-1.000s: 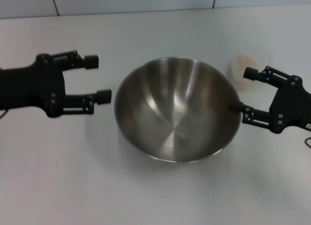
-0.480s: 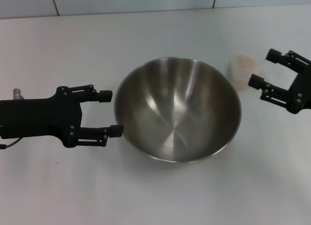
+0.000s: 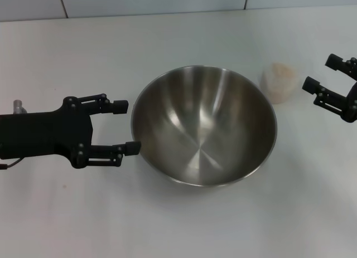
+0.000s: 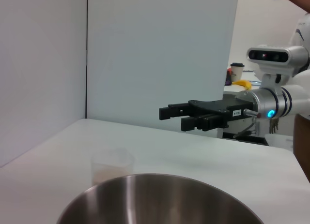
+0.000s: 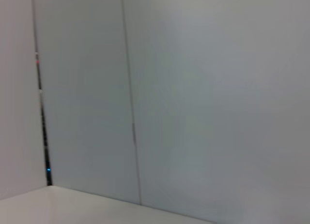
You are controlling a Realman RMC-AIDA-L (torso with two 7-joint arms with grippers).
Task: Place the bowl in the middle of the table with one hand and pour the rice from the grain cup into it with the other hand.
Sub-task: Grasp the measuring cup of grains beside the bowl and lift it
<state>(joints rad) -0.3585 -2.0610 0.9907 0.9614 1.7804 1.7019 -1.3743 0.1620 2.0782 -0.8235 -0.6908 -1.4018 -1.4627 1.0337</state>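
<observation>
1. Left gripper (image 3: 129, 127), in the head view, hovers just beside the left rim of the bowl (image 3: 203, 127), fingers spread and holding nothing; whether a fingertip touches the rim I cannot tell. The bowl sits roughly mid-table (image 3: 178, 40), upright and with nothing in it. The cup (image 3: 280, 82), with rice (image 3: 282, 71) showing in it, stands just beyond the bowl's right rim, on the far side. The right gripper (image 3: 322, 75) is at the right edge, near the cup but apart from it, fingers open and empty.

2. From the left wrist, the bowl's rim (image 4: 160, 197) fills the foreground, with the cup (image 4: 112, 166) just behind it. The right gripper (image 4: 170, 116) hangs in the air beyond, fingers parted, well above the table (image 4: 232, 171).

3. The right wrist view shows only wall panels and a strip of table (image 5: 72, 207); no cup, no fingers.

4. Judgement: the bowl looks placed, so the cup step is in hand. The right gripper must come down level with the cup, straddle it, close gently on the thin plastic, lift, then tip it over the bowl.
</observation>
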